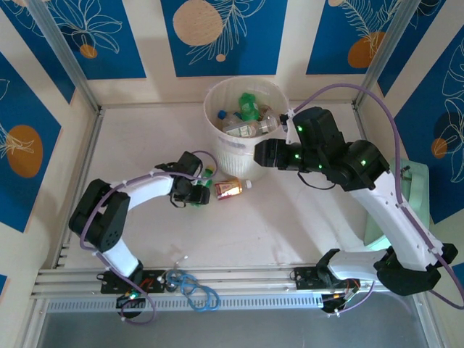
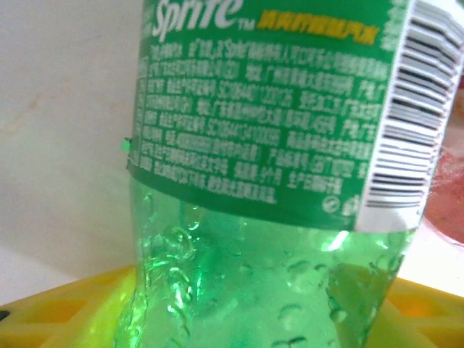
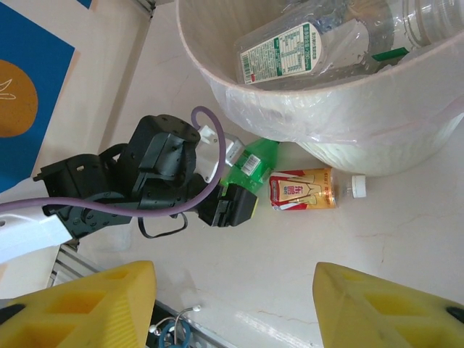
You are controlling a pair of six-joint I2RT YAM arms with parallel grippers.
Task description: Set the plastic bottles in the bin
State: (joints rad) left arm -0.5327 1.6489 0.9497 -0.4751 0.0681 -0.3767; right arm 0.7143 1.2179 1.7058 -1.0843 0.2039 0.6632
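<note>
Bin [image 1: 233, 158] part-filled with bottles [image 1: 245, 127]; green bottle [image 2: 275, 217] inside left gripper [image 1: 199, 180], grip uncertain; amber bottle [image 1: 228, 188] beside; right gripper [image 3: 235, 293] part shut.

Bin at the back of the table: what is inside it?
Inside the bin lie a green bottle on top and clear bottles beside it, one with a green-and-white label. Anything beneath this top layer is covered, so the full count cannot be told.

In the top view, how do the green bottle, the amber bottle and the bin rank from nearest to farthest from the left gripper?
From the left gripper:
1. green bottle, between its fingers.
2. amber bottle, lying just to its right.
3. bin, farther back on the table.
</note>
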